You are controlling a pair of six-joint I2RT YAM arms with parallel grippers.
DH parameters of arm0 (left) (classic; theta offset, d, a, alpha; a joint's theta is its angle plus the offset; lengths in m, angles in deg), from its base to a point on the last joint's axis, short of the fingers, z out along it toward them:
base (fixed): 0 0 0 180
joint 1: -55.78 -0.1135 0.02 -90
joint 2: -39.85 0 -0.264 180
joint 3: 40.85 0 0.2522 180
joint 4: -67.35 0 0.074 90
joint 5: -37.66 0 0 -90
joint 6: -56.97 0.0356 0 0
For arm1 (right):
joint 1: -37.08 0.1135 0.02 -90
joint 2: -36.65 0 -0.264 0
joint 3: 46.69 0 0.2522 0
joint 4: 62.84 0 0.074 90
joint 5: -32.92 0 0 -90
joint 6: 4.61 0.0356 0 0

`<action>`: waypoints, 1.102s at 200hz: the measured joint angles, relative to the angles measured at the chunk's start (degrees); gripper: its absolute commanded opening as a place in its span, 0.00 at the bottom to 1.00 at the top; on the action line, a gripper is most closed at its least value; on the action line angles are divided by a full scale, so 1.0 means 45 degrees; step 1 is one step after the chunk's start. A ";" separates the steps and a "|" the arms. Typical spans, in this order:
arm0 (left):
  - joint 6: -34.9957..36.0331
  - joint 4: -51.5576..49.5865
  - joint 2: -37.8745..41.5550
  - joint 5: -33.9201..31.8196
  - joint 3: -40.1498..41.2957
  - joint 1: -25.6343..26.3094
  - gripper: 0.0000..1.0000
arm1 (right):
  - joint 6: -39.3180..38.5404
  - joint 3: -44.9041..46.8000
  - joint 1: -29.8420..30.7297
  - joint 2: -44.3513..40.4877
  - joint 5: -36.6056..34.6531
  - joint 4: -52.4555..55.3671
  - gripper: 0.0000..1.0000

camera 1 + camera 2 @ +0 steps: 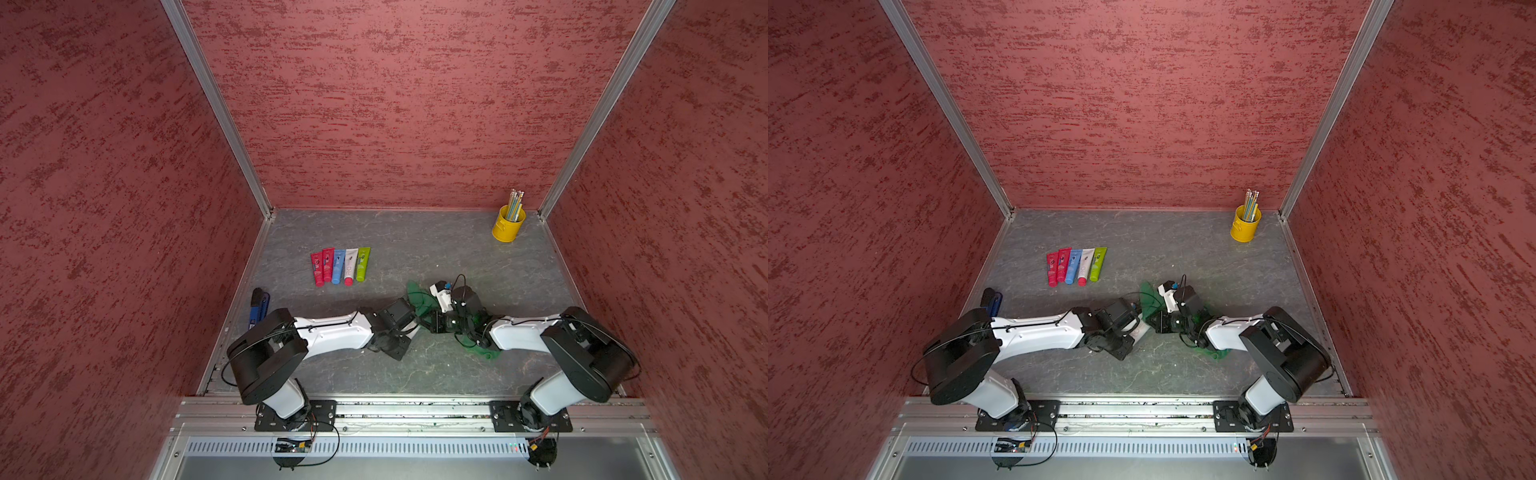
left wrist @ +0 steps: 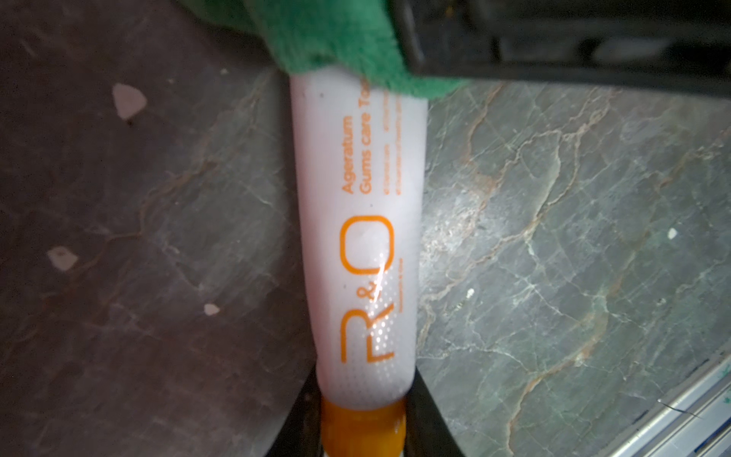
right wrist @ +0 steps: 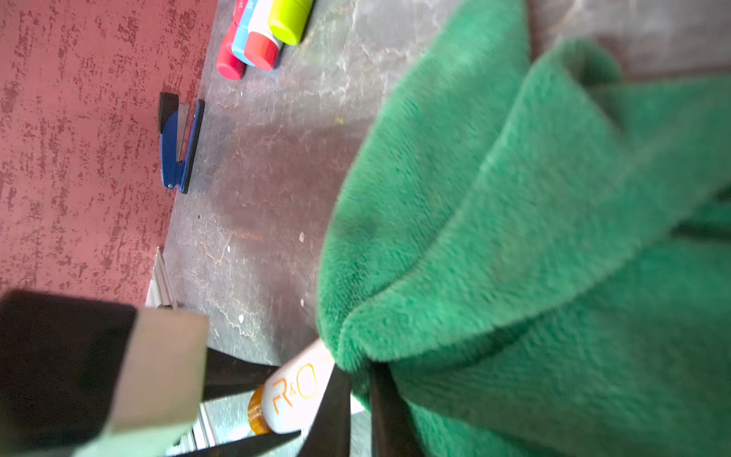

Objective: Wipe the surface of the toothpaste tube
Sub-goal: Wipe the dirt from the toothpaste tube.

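- Writing first: the toothpaste tube (image 2: 360,237) is white with big orange "R&O" up its body, then "Ageratum / Gums care To…", where the green cloth (image 2: 348,43) covers the rest. The tiny lines beside that are too blurry to read.
- It has an orange cap (image 2: 362,429). The labels on the other tubes can't be made out from the top views.
- The left fingers (image 2: 427,431) are narrow, one on each side of the tube right at the cap end, and both press against it, so they're gripping it.
- The right fingers (image 3: 334,415) are pinched nearly together on the cloth (image 3: 514,237). The cloth bunches over the tube's flat end, and the tube (image 3: 292,395) sticks out just beside those fingers.
- Where it is: roughly mid-worktop, a bit toward 6 o'clock, bridging the two arms in a top view (image 1: 1140,329).
- Around the worktop (image 1: 415,249): a neat row of five tubes (image 1: 340,266) sits at 10 o'clock, two red, one blue, one white, one lime.
- A blue stapler (image 1: 258,307) lies at 9 o'clock, tight against the side wall.
- A yellow pot (image 1: 508,226) of pencils (image 1: 515,201) stands in the 1 o'clock corner.
- Room to move: there's open worktop from the cloth toward 12 o'clock as far as the back wall, but the right arm is in the way toward 3 o'clock. More of the cloth pokes out from under the right arm (image 1: 486,353) at about 5 o'clock.
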 measured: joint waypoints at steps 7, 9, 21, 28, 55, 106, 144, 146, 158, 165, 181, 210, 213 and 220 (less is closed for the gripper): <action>0.0000 0.0000 -0.0005 0.0053 0.0000 -0.0019 0.16 | 0.0092 0.0126 0.0005 0.0019 0.0049 -0.0223 0.01; 0.0000 0.0000 -0.0005 0.0058 0.0000 -0.0024 0.16 | 0.0146 0.0160 0.0005 0.0029 0.0058 -0.0282 0.00; 0.0010 0.0000 -0.0010 0.0126 0.0000 -0.0063 0.15 | 0.0238 0.0321 0.0049 0.0039 0.0151 -0.0612 0.00; 0.0010 0.0000 -0.0015 0.0165 0.0000 -0.0087 0.15 | 0.0306 0.0398 0.0092 0.0039 0.0243 -0.0801 0.00; 0.0044 0.0015 -0.0073 0.0301 -0.0049 -0.0141 0.10 | 0.0554 0.0495 0.0510 0.0029 0.0719 -0.1292 0.00; 0.0053 0.0151 -0.0083 0.0369 -0.0049 -0.0151 0.10 | -0.0024 -0.1088 0.0685 0.0189 -0.1098 0.1098 0.00; 0.0053 0.0253 -0.0112 0.0364 -0.0044 -0.0146 0.10 | -0.0597 -0.2492 0.0539 0.0699 -0.2905 0.2701 0.00; 0.0053 0.0253 -0.0112 0.0359 -0.0044 -0.0141 0.10 | -0.0622 -0.2531 0.0539 0.0719 -0.2973 0.2773 0.00; 0.0053 0.0267 -0.0112 0.0335 -0.0039 -0.0136 0.10 | -0.0690 -0.2759 0.0520 0.0869 -0.3371 0.3118 0.00; 0.0049 0.0287 -0.0112 0.0321 -0.0039 -0.0126 0.10 | -0.0738 -0.2866 0.0510 0.0957 -0.3555 0.3245 0.00; 0.0049 0.0316 -0.0112 0.0277 -0.0024 -0.0112 0.10 | -0.0831 -0.2963 0.0510 0.1005 -0.3813 0.3419 0.00; 0.0049 0.0325 -0.0112 0.0199 -0.0024 -0.0078 0.10 | -0.0714 -0.2361 0.0515 0.0811 -0.3245 0.2735 0.00; 0.0053 0.0325 -0.0112 0.0199 -0.0024 -0.0078 0.10 | -0.0627 -0.2234 0.0525 0.0792 -0.3109 0.2569 0.00; 0.0053 0.0325 -0.0112 0.0189 -0.0024 -0.0078 0.10 | -0.0466 -0.1909 0.0583 0.0753 -0.2788 0.2098 0.00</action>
